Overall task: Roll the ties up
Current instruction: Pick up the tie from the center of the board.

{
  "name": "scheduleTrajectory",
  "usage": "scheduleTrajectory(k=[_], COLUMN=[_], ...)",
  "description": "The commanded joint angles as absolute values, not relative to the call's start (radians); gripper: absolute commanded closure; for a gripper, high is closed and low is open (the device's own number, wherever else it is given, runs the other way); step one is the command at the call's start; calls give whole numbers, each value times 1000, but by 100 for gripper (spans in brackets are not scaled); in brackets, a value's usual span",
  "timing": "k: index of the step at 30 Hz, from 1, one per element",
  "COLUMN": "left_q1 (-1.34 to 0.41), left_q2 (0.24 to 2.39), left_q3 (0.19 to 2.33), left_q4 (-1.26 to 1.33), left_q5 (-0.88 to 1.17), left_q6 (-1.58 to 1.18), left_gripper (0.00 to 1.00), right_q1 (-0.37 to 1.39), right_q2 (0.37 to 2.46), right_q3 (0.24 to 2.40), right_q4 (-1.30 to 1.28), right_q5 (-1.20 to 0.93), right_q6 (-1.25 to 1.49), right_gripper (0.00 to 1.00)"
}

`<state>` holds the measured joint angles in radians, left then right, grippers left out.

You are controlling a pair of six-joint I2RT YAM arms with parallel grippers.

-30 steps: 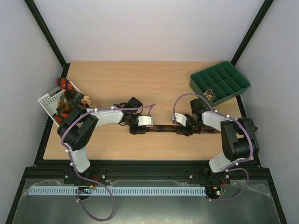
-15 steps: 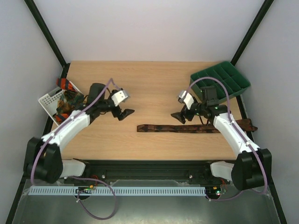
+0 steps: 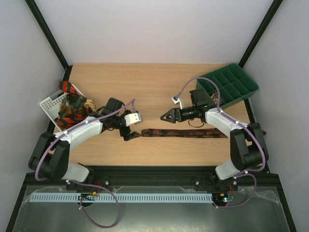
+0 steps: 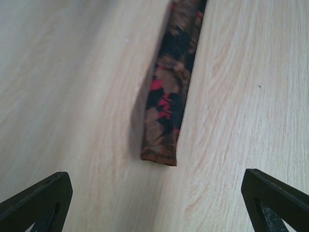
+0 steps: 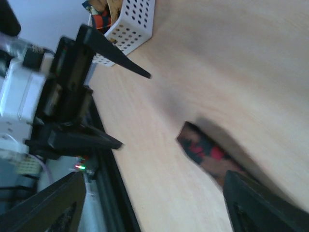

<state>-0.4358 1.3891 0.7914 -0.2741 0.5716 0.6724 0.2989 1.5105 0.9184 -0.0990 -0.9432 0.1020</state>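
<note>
- Brown tie with red specks lies flat on the table, just 6 o'clock of centre. It is stretched along the 9-to-3 line, unrolled.
- Left gripper sits at the tie's 9 o'clock end. Its wrist view shows the fingers spread wide with nothing between them. The cut end of the tie lies ahead of the gap, clear of both tips.
- Right gripper hangs at 12 o'clock of the tie's left part, apart from it. Its jaws are spread wide and hold nothing.
- White slotted basket stands at the table's 9 o'clock edge. It holds a heap of bundled ties, orange-and-black striped and tan.
- Green tray with many compartments sits at 2 o'clock. Its near-left cells are hidden behind the right arm.
</note>
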Motion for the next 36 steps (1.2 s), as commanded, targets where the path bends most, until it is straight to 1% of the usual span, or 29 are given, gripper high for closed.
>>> scheduleTrajectory(k=[1,4,6,8,9,16,21,24,26,29,32,33,36], left_q1=[-517,-562,-577,-584,-585,-588,-588,-593,-594,-596,-596,-595,-596], left_q2=[1445,1499,1535,1564,1574,1628,1656,1677,1689,1706,1729,1736,1733], left_q3=[779,784,795,805,809,831,847,868,878,883,894,897,892], left_q4=[-290,-275,-273,-270,-269,-255,-238,-256,-262,-272,-291,-301,-299], left_q5=[467,423,412,408,405,380,362,366,366,370,374,378,391], left_q6=[756,771,787,790,791,800,789,795,796,808,822,828,829], left_gripper=[1,1,2,7,9,19,30,38,41,48,57,59,59], right_q1=[369,382,386,399,406,431,460,460,460,460,460,460,460], right_q2=[1581,1647,1690,1715,1725,1790,1855,1889,1897,1912,1904,1889,1812], right_q3=[879,871,873,876,877,905,905,914,904,896,887,887,879], right_q4=[-32,-28,-36,-45,-43,-31,-40,-48,-32,-32,-41,-44,-13], right_q5=[-981,-954,-922,-888,-880,-862,-844,-826,-828,-841,-868,-877,-889], right_q6=[318,367,372,367,367,380,359,343,357,374,375,376,396], right_gripper=[31,59,81,96,98,99,99,99,99,99,99,99,99])
